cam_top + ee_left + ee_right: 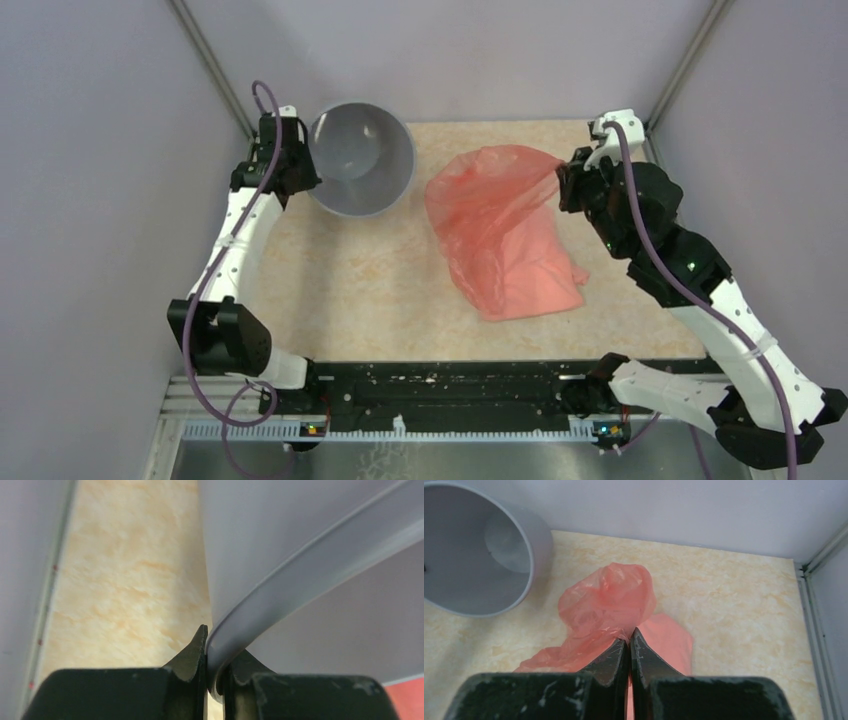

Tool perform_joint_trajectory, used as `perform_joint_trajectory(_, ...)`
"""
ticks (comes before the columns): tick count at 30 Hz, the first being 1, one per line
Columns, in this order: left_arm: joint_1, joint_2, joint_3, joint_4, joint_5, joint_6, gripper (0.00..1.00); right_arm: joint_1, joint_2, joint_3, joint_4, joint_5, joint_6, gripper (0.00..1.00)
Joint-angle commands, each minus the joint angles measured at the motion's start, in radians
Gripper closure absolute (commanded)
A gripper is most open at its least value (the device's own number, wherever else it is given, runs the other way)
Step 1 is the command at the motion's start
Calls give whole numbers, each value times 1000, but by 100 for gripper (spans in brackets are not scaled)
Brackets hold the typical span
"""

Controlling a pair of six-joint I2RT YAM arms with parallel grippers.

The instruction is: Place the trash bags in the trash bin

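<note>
The grey trash bin [362,160] is at the back left of the table, tilted with its mouth open towards the camera. My left gripper [303,178] is shut on its rim; in the left wrist view the rim [280,605] runs between my closed jaws [214,655]. An orange-pink trash bag [500,230] is spread over the table to the right of the bin. My right gripper [563,180] is shut on the bag's upper right corner and lifts it. In the right wrist view the film [609,600] bunches at my fingertips [629,637], with the bin [479,555] at upper left.
Grey enclosure walls stand on the left, back and right. A metal post [690,60] rises at the back right corner. A black rail [450,390] runs along the near edge between the arm bases.
</note>
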Motion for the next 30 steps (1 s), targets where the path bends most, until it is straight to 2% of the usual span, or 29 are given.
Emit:
perform_joint_trajectory(1, -22, -39, 95, -136, 172, -174, 100, -5, -40, 4, 40, 123, -41, 100)
perform_joint_trajectory(5, -29, -44, 139, -234, 208, -229, 100, -5, -54, 12, 42, 212, -69, 100)
perform_joint_trajectory(7, -29, -31, 168, -277, 269, -241, 100, -5, -63, 20, 42, 234, -73, 100)
perform_joint_trajectory(10, -29, 6, 218, -357, 348, -261, 100, -6, -78, 41, 34, 243, -71, 100)
perform_joint_trajectory(18, -29, 33, 268, -481, 430, -278, 100, -5, -100, 102, 5, 235, -55, 100)
perform_joint_trajectory(22, -29, 73, 326, -566, 443, -269, 95, -5, -96, 152, -13, 223, -49, 100)
perform_joint_trajectory(30, -29, 132, 411, -610, 506, -271, 86, -5, -56, 307, -39, 162, -64, 100)
